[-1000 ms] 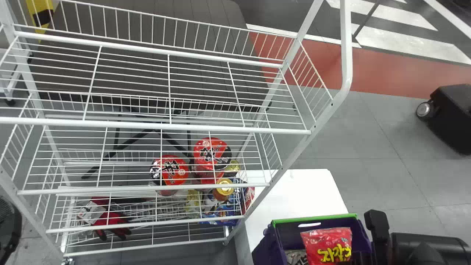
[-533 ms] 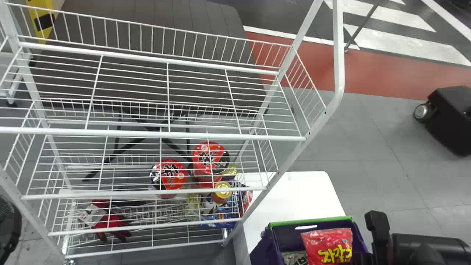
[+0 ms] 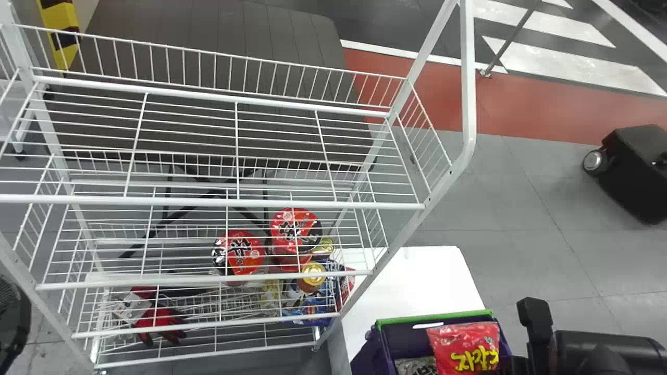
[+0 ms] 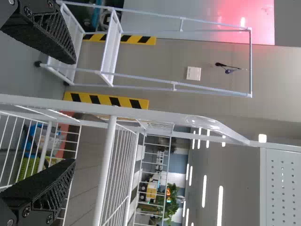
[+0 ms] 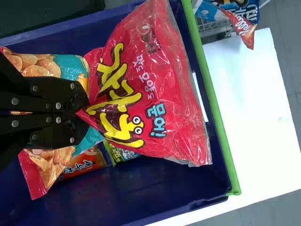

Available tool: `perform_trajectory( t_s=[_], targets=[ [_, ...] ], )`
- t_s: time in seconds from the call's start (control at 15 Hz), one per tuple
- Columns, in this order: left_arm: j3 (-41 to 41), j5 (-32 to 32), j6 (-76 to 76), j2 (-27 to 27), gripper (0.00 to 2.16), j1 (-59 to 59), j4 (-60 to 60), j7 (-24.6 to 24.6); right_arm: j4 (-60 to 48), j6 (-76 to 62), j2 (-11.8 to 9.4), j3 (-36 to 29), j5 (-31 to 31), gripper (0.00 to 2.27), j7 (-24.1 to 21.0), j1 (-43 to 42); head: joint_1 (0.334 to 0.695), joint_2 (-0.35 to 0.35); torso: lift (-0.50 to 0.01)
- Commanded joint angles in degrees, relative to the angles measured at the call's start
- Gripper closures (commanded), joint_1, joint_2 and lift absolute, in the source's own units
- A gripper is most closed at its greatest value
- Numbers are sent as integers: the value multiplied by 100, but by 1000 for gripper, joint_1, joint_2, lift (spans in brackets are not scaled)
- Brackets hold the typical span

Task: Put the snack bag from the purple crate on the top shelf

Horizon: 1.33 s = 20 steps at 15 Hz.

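Right end effector: at the crate's right side in the head view; its jaws are closed on one end of your snack bag, pinching the wrapper.

Snack bag: one, red with yellow lettering; it lies across the mouth of the purple crate, over other packs, its free end toward the crate's green rim.

Other packs in the crate: one orange-and-teal, partly behind the end effector; one orange; one green, just beside the orange.

Surface: white; you have its far edge in sight, beyond the crate, and its left side near the rack's right end.

Rack: white wire, tiered; your top shelf runs along its upper part. Below that shelf, seen through the wires: two red bowls side by side, a gold-lidded jar, blue packs near the right end, and red-and-black gloves toward the left. You cannot tell every item's exact tier.

Left end effector: beside white framework, its jaws wide apart, with nothing in its hold.
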Motion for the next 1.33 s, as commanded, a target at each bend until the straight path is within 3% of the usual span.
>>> perform_trajectory(
  t_s=[0.0,1.27],
  targets=[
    [0,0,0,0,56,-1,26,-5,0,-9,0,-1,0,2223,0,0,695,-350,-57],
    [0,0,-53,-9,56,-36,96,4,26,-132,18,-9,0,2223,9,18,695,-350,9]
  ],
)
